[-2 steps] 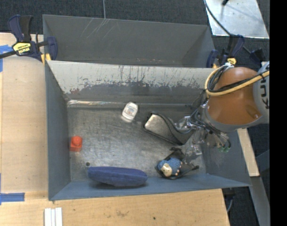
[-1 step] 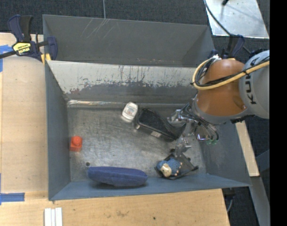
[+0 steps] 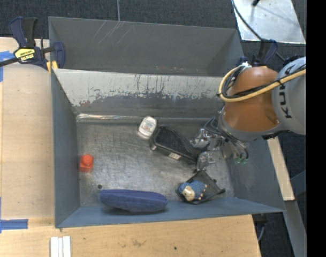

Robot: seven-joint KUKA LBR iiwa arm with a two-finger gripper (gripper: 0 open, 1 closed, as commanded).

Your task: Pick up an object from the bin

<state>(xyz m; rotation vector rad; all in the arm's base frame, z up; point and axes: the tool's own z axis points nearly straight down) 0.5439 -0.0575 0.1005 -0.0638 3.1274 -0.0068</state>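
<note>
The gripper (image 3: 203,150) hovers beside the flat black rectangular plastic device (image 3: 171,142); whether it is open or closed is unclear.

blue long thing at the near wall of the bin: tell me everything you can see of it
The dark blue oblong pad looks soft, like cloth or foam, with rounded ends and a slightly domed top; no markings show. It lies flat on the floor of the grey metal bin, lengthwise along the near wall and seemingly against it. Nothing else touches it: the small orange block sits apart to its upper left, and the blue, black and yellow bundle lies just off its right end.
</note>
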